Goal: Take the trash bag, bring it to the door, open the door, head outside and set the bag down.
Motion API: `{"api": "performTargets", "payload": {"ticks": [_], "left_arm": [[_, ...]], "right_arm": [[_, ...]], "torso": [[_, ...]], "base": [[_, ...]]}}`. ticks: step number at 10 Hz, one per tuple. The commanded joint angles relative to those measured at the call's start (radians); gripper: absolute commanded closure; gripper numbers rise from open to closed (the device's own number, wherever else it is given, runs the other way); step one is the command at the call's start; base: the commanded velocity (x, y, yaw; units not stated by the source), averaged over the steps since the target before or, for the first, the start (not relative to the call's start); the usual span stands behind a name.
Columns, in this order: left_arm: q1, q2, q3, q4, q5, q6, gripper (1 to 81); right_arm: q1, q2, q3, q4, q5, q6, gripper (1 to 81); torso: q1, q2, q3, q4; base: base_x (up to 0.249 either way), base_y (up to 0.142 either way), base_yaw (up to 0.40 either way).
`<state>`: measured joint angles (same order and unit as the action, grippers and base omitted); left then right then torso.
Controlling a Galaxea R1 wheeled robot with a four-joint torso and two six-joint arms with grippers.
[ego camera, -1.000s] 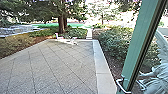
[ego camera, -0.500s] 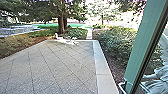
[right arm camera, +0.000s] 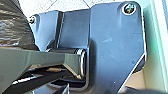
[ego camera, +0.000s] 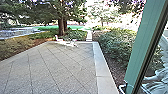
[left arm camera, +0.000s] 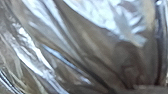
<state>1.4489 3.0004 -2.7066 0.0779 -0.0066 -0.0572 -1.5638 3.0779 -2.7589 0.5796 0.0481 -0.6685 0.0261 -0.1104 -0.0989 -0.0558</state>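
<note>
Close before the left jaws is the shiny, crinkled, dark plastic trash bag [left arm camera: 82, 50]; whether they or the right jaws grasp it, I cannot tell. Beyond, the green-framed glass door [ego camera: 143, 45] has swung wider, probably easing the bag's way onto the grey slab paving [ego camera: 62, 67].

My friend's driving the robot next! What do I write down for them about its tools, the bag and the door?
Left tool: can't tell if it is open or shut; the shiny trash bag is right up against that wrist's camera.
Right tool: can't tell either.
Door: open, on the robot's right; paved yard straight ahead.
Done: door opened; bag seems picked up and carried here.
Left: get all the way outside, then put the bag down.
</note>
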Motion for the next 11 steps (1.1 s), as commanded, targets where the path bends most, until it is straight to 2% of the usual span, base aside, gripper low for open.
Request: {"api": "performTargets", "payload": {"ticks": [1, 5, 9, 10, 11], "left_arm": [[-0.049, -0.004, 0.002, 0.008, 0.046, 0.0, 81.1], [-0.049, -0.004, 0.001, 0.006, 0.046, 0.0, 81.1], [-0.049, -0.013, 0.002, -0.009, 0.046, 0.0, 81.1], [-0.051, -0.024, 0.005, -0.009, 0.046, -0.003, 81.1], [-0.052, -0.032, 0.008, -0.009, 0.045, -0.009, 81.1]], "right_arm": [[0.041, 0.004, 0.006, 0.0, -0.066, -0.002, 1.0], [0.04, 0.004, 0.006, 0.0, -0.065, -0.003, 1.0], [0.038, 0.004, 0.006, -0.001, -0.065, -0.003, 1.0], [0.038, 0.004, 0.007, -0.001, -0.065, -0.003, 1.0], [0.04, 0.006, 0.006, -0.001, -0.065, -0.003, 1.0]], "torso": [[0.0, 0.0, 0.0, 0.0], [-0.002, -0.001, 0.0, 0.0], [-0.001, 0.0, 0.0, 0.0], [-0.001, 0.0, -0.092, 0.0], [-0.002, 0.0, -0.099, 0.0]], "base": [[0.098, 0.0, 0.0], [0.096, 0.0, 0.0], [0.0, 0.0, 0.0], [0.0, 0.0, 0.0], [0.0, 0.0, 0.0]]}}
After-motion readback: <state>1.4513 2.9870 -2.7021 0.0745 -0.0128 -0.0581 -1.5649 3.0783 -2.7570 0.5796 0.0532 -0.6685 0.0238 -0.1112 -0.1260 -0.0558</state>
